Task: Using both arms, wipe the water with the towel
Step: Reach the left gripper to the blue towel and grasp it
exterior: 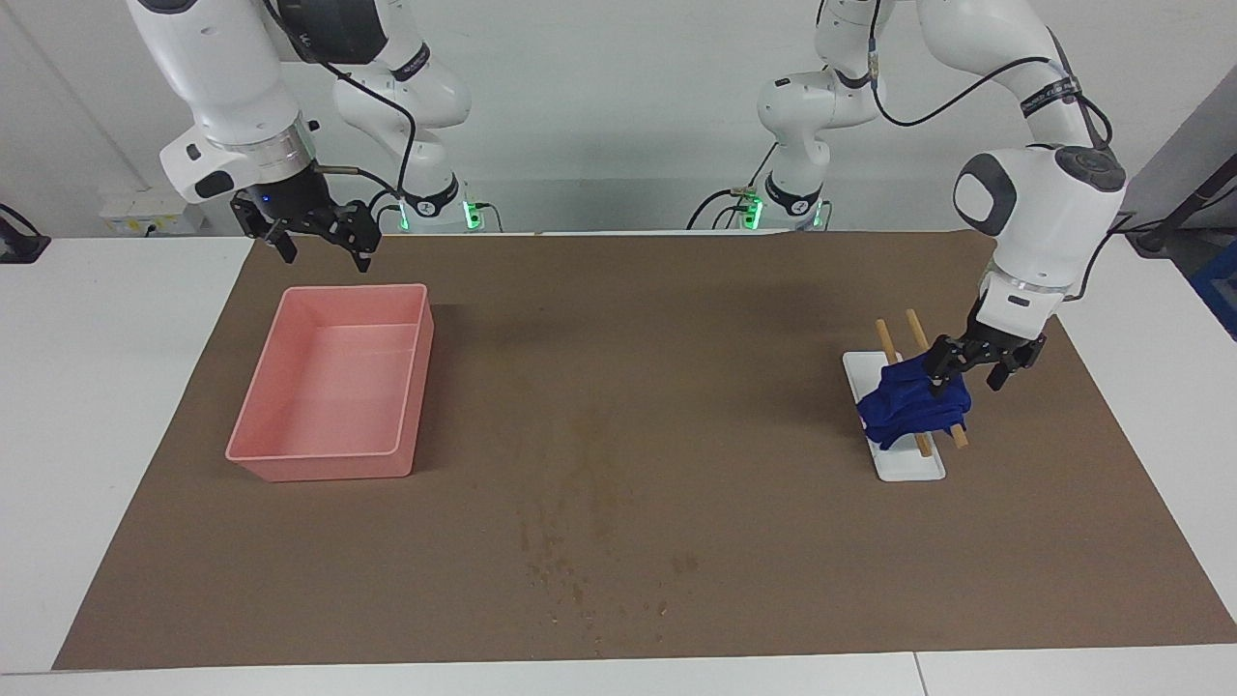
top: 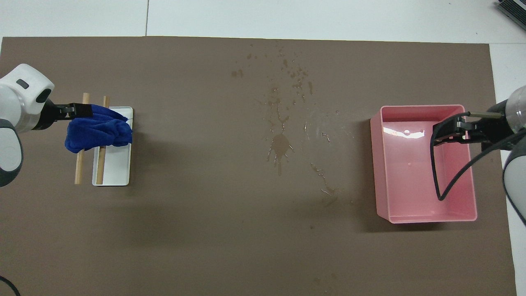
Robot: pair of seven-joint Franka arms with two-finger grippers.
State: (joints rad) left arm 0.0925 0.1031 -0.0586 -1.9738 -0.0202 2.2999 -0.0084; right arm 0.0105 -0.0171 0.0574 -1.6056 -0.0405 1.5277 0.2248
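Note:
The blue towel [exterior: 908,411] lies bunched over two wooden rods [exterior: 884,338] on a small white tray [exterior: 913,469] toward the left arm's end of the mat; it also shows in the overhead view [top: 98,133]. My left gripper [exterior: 966,384] [top: 76,111] is above the towel's edge, fingers apart, fingertips still above the cloth. The water [exterior: 589,483] [top: 281,144] is a streaky patch with scattered drops at mid-mat. My right gripper [exterior: 324,253] [top: 450,131] hangs open and empty over the pink tray, waiting.
The pink tray [exterior: 319,454] [top: 427,220] stands empty toward the right arm's end of the brown mat [exterior: 773,561]. A black cable [top: 435,176] loops from the right wrist over the tray. White tabletop surrounds the mat.

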